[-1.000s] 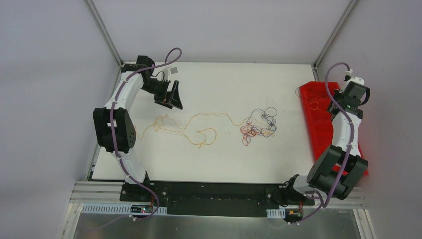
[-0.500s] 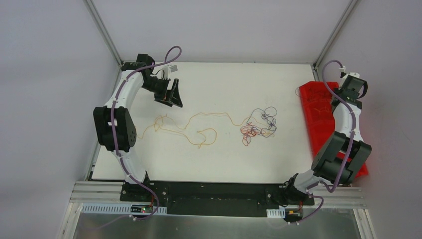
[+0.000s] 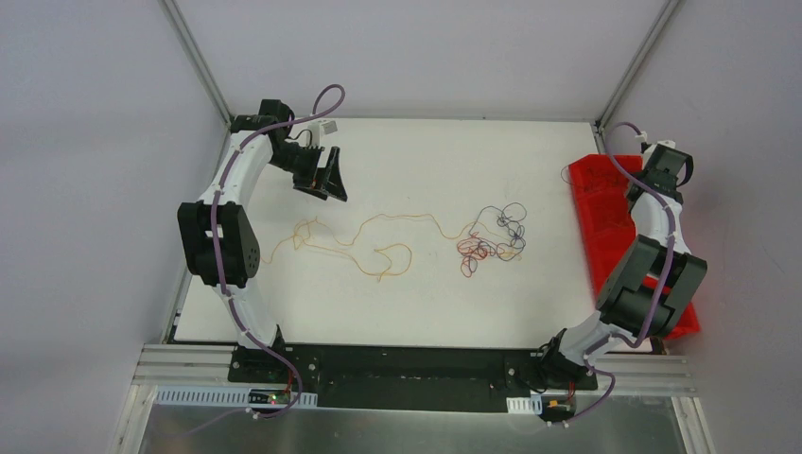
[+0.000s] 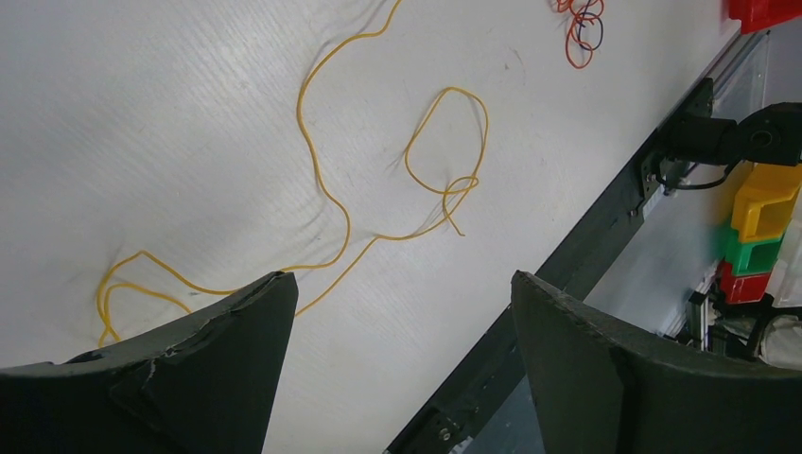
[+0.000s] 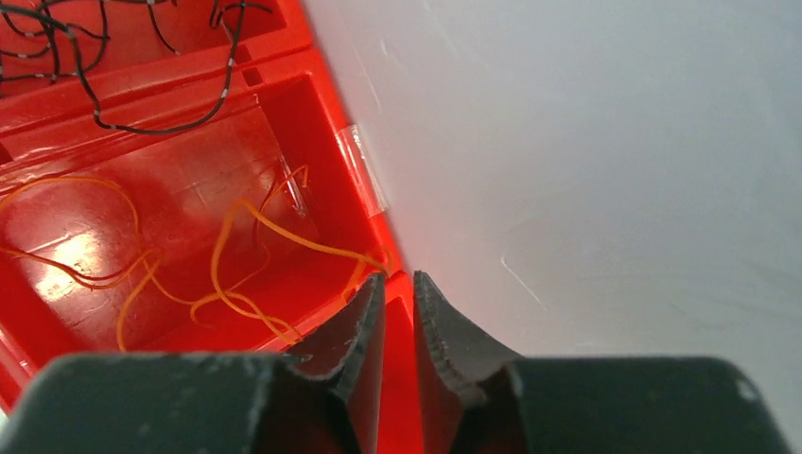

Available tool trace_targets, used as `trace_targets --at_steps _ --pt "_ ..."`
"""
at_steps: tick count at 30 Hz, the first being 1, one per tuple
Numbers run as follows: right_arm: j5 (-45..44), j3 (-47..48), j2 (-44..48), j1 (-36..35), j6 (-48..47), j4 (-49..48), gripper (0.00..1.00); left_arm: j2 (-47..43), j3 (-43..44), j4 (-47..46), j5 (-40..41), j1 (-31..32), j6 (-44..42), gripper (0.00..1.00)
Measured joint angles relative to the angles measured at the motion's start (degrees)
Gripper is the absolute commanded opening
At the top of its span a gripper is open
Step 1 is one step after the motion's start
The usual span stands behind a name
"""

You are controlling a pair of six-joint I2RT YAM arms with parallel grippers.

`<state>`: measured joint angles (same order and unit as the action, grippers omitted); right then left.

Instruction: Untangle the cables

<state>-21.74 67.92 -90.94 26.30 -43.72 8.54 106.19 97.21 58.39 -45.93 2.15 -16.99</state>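
Observation:
A long orange cable (image 3: 407,216) (image 4: 301,109) snakes loosely over the left half of the white table. To its right lies a tangle (image 3: 487,241) (image 4: 582,28) of red, dark and yellow cables. My left gripper (image 3: 331,187) (image 4: 402,284) hangs wide open above the table's far left, with nothing between its fingers. The right gripper (image 5: 397,276) hovers at the far right corner of the red bin (image 3: 605,236) (image 5: 170,71), its jaws parted by a narrow slit with nothing in it. In the bin lie orange cables (image 5: 284,232), one strand ending beside a right gripper fingertip, and black cables (image 5: 142,128) in the compartment behind.
A black base rail (image 3: 426,364) runs along the table's near edge. Small yellow, green and red bins (image 4: 757,203) are stacked beyond that edge. A grey wall (image 5: 586,142) stands right beside the red bin. Metal frame posts (image 3: 199,57) rise at the table's far corners.
The right arm has swung farther back over the bin's far right corner, and its jaws have parted slightly. The left arm has barely moved.

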Motion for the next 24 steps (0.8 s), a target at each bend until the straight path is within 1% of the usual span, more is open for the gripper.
trace_targets --at_steps 2,4,6,9,11,14,17,19,21,24 --pt "-0.17 0.0 -1.03 0.0 -0.09 0.04 0.31 0.07 0.0 0.09 0.02 0.0 -0.02 0.89" --pt "-0.15 0.13 -1.51 -0.11 0.02 0.57 0.33 0.09 0.0 0.17 0.04 0.0 -0.17 0.91" --pt "0.04 0.66 -1.49 -0.31 0.28 1.57 0.38 0.09 0.0 0.28 0.07 0.0 -0.39 0.94" --pt "2.08 2.67 -1.03 -0.57 1.7 4.35 0.53 0.09 0.0 0.48 0.07 0.0 -0.96 0.98" --pt "4.55 4.5 0.04 -0.92 3.21 7.91 0.61 0.09 0.0 0.55 0.07 0.0 -1.81 0.99" --pt "12.55 10.16 2.73 -2.1 6.78 16.35 0.74 0.09 0.0 0.61 -0.59 0.0 -3.45 0.99" --pt "23.71 15.45 6.47 -4.87 10.97 23.5 0.82 0.07 0.0 0.57 -3.28 0.15 -4.79 0.99" --pt "31.36 17.66 9.01 -8.66 13.92 27.47 0.83 0.07 -0.02 0.39 -5.09 0.63 -5.31 0.99" --pt "38.77 18.32 10.54 -13.97 16.72 30.29 0.83 0.07 -0.52 -0.83 -6.78 2.36 -5.92 0.99" --pt "47.39 17.57 10.03 -21.79 20.02 32.96 0.79 0.04 -3.15 -3.89 -7.82 6.08 -6.47 0.92"
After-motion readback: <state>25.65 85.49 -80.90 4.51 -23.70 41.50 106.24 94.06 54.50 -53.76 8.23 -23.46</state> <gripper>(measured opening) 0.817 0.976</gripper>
